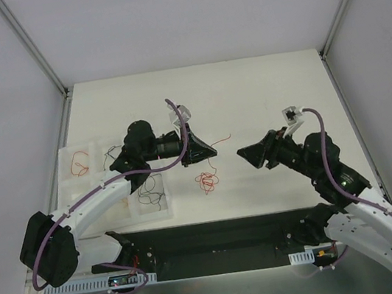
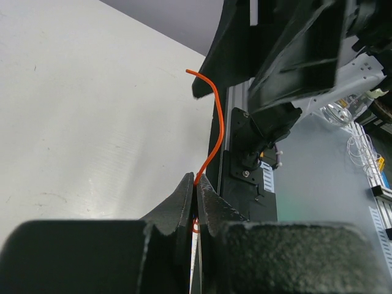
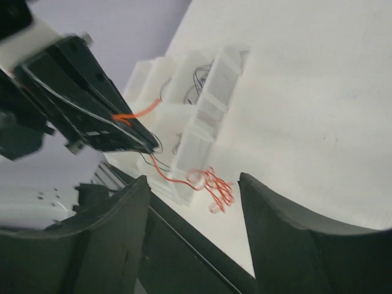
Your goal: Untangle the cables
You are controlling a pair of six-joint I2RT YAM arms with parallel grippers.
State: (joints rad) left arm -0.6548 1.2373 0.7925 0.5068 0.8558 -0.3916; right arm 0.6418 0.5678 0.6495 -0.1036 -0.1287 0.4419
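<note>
My left gripper (image 1: 208, 150) is shut on a thin orange wire (image 1: 222, 141) above the table. In the left wrist view the jaws (image 2: 196, 182) pinch that wire (image 2: 213, 131), which curves up past them. A small orange-red tangle of cables (image 1: 207, 181) hangs in the air below it. In the right wrist view the held wire runs down from the left gripper (image 3: 125, 131) to this tangle (image 3: 214, 187). My right gripper (image 1: 245, 152) is open and empty, to the right of the tangle, with its fingers (image 3: 264, 208) framing it from a distance.
A white compartment tray (image 1: 63, 157) stands at the left of the table, holding a red wire (image 1: 79, 164) and black wires (image 1: 151, 191); it also shows in the right wrist view (image 3: 223, 67). A black base plate (image 1: 219, 244) lies along the near edge.
</note>
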